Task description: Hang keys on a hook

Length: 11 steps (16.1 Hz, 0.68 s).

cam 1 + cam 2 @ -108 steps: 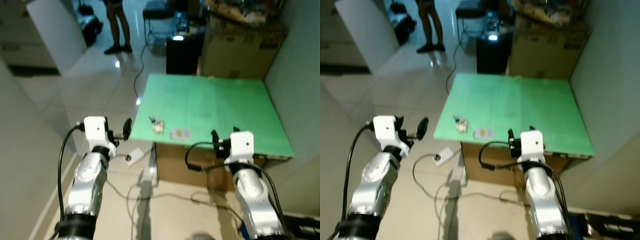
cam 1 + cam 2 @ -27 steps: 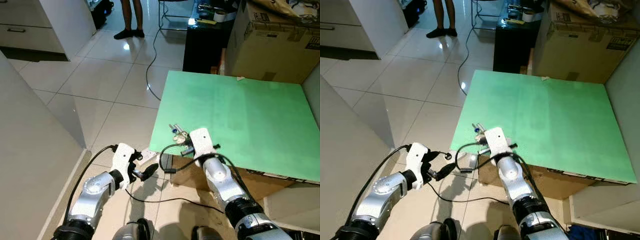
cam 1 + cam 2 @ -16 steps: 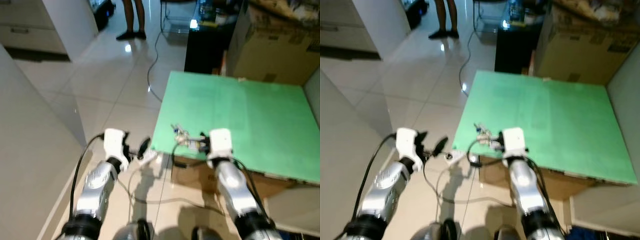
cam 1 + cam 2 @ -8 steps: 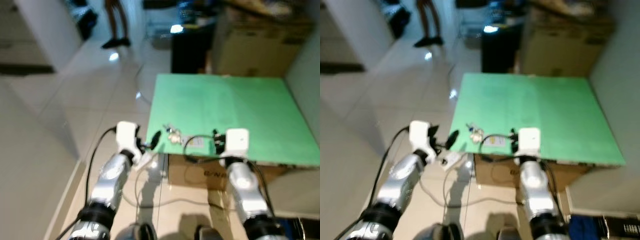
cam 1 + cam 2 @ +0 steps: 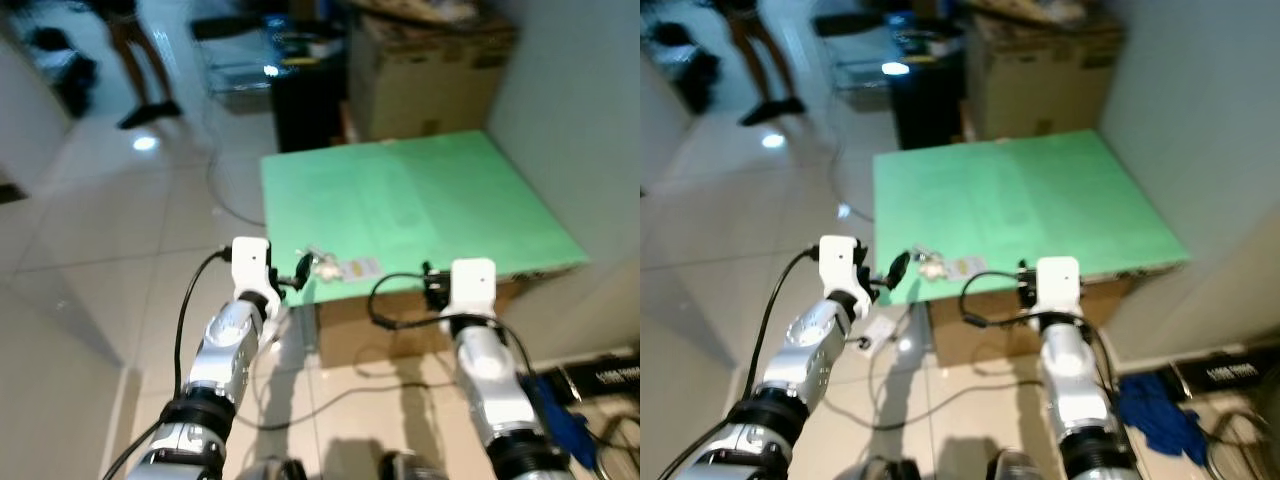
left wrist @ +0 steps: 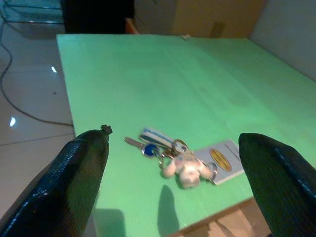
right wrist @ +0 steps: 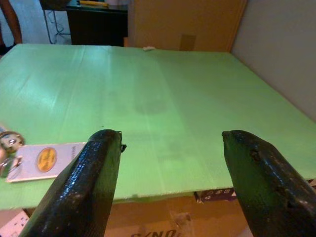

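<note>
The keys (image 6: 170,154) lie near the front left corner of the green table (image 5: 420,200), close to its front edge, with bare green surface behind them. The left claw (image 6: 177,187), fingers apart, points at the keys from just off that corner. The right claw (image 7: 170,173), fingers apart, hovers at the front edge, right of the keys. A cardboard box (image 5: 430,70) stands behind the table; a person (image 5: 135,60) stands far back left.

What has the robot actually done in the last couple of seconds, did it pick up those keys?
No. The right gripper, over the keys earlier, has pulled back to the near edge of the green table, open. The left gripper has come up toward the keys, open. The keys and tag lie where they were.
</note>
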Motion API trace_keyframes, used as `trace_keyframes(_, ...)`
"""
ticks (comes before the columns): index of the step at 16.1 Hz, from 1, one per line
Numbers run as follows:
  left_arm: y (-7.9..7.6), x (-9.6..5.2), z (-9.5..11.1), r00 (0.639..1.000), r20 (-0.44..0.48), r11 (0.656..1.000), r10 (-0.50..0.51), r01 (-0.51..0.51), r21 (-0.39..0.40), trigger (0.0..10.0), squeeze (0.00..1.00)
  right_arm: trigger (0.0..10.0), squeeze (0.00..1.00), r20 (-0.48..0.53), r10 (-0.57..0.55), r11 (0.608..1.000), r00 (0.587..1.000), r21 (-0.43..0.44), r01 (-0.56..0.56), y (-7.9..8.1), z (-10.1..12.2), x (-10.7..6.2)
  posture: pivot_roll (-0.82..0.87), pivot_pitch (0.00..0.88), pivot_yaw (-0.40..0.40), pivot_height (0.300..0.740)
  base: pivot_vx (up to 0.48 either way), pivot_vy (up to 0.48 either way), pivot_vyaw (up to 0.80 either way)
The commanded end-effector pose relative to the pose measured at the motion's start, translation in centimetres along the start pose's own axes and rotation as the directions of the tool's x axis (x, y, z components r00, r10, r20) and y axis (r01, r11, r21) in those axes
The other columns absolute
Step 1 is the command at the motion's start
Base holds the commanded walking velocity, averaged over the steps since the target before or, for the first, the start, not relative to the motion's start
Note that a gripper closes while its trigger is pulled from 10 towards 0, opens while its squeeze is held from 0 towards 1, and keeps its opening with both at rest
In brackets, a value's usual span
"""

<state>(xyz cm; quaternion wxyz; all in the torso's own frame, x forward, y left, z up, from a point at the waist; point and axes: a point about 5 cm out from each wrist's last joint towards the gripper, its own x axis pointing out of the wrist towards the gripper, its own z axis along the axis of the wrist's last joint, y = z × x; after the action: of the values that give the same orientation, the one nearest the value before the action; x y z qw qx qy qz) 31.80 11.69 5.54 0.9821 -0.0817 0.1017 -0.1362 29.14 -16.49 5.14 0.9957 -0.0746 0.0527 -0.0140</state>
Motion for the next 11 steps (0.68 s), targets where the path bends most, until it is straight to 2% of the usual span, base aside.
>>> trace_keyframes(1, 0.2, 0.0, 0.1, 1.000, 0.006, 1.000, 0.012, -0.012, 0.014, 10.0, 0.00, 10.0, 0.00, -0.014, -0.014, 1.000, 1.000, -0.002, 0.014, -0.2, 0.0, 0.1, -0.27, 0.075, 0.102, 0.740, 0.000, 0.000, 0.00)
trace_keyframes(7, 0.1, 0.2, 0.0, 1.000, 0.005, 1.000, 0.019, -0.019, 0.016, 10.0, 0.00, 10.0, 0.00, -0.028, -0.021, 1.000, 0.999, -0.011, 0.021, -0.4, -0.4, -0.2, -0.29, 0.084, 0.110, 0.740, 0.000, 0.000, -0.57)
trace_keyframes(8, 0.3, 0.3, 0.0, 0.999, 0.006, 0.999, 0.047, -0.047, 0.012, 10.0, 0.00, 10.0, 0.00, -0.030, -0.018, 1.000, 0.999, -0.026, 0.018, -0.4, -0.6, -0.4, -0.29, 0.086, 0.112, 0.740, 0.000, 0.000, 0.00)
trace_keyframes(10, 0.4, 0.7, -0.4, 0.994, -0.026, 0.992, 0.102, -0.100, 0.074, 10.0, 0.00, 10.0, 0.00, -0.037, -0.008, 1.000, 0.999, -0.025, 0.007, -0.4, -0.9, -0.8, -0.31, 0.089, 0.113, 0.740, 0.000, 0.000, 0.00)
trace_keyframes(11, 0.1, 0.9, -0.3, 0.996, -0.023, 0.994, 0.092, -0.090, 0.056, 10.0, 0.00, 10.0, 0.00, -0.035, -0.002, 1.000, 0.999, -0.026, 0.001, -0.3, -0.9, -1.0, -0.31, 0.090, 0.113, 0.740, 0.000, 0.000, 0.00)
